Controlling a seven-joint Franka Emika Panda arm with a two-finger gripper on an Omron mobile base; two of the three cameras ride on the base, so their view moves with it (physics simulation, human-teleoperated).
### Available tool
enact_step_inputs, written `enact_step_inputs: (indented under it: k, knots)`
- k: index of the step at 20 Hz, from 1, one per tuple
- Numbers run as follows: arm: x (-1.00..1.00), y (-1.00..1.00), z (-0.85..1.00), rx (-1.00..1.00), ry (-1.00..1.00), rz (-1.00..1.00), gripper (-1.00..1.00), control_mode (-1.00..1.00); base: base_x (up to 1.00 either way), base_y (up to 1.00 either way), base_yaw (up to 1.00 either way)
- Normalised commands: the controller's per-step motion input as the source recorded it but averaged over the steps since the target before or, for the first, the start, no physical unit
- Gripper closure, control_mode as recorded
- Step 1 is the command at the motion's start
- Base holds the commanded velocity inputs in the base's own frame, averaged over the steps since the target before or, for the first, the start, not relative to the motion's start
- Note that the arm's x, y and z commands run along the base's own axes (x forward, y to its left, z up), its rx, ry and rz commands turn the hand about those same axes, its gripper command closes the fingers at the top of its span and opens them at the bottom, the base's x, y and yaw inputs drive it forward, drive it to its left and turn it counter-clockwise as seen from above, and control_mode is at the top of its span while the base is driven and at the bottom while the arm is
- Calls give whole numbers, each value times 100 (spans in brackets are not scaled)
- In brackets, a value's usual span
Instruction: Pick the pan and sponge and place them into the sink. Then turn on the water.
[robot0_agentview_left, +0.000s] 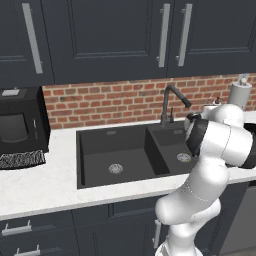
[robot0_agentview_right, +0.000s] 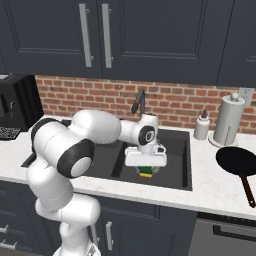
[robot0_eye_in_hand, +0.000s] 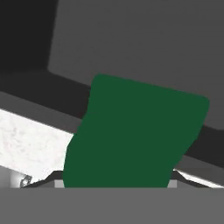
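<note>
The two-finger gripper (robot0_agentview_right: 145, 170) clasps the small green-topped, yellow-bottomed sponge (robot0_agentview_right: 145, 172) between its jaws, hanging it over the right basin of the dark grey matte double sink (robot0_agentview_right: 183, 172), presumably for a drop inside. In the hand view the green face (robot0_eye_in_hand: 131, 135) blocks the fingertips, so the contact itself is hidden. Well to the gripper's right, the round black frying pan (robot0_agentview_right: 237, 162) lies on the white counter (robot0_agentview_right: 210, 187), not yet moved. The black gooseneck faucet (robot0_agentview_right: 138, 103) behind runs no water.
</note>
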Motion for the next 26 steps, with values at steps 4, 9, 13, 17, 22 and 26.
enact_step_inputs:
  k: [4,9,13,17,22,26]
  knots:
    - [58,-35,-28,0,0,-2,100,-100,0,0,0]
    - [40,-39,-32,0,0,-2,100,-100,0,0,0]
    - [30,-32,-31,0,-2,-1,100,-100,0,0,0]
    - [24,-17,-27,0,-2,0,100,-100,0,0,0]
    - [19,-5,-28,0,-3,0,100,-100,0,0,0]
    - [20,-2,-30,0,-2,0,100,-100,0,0,0]
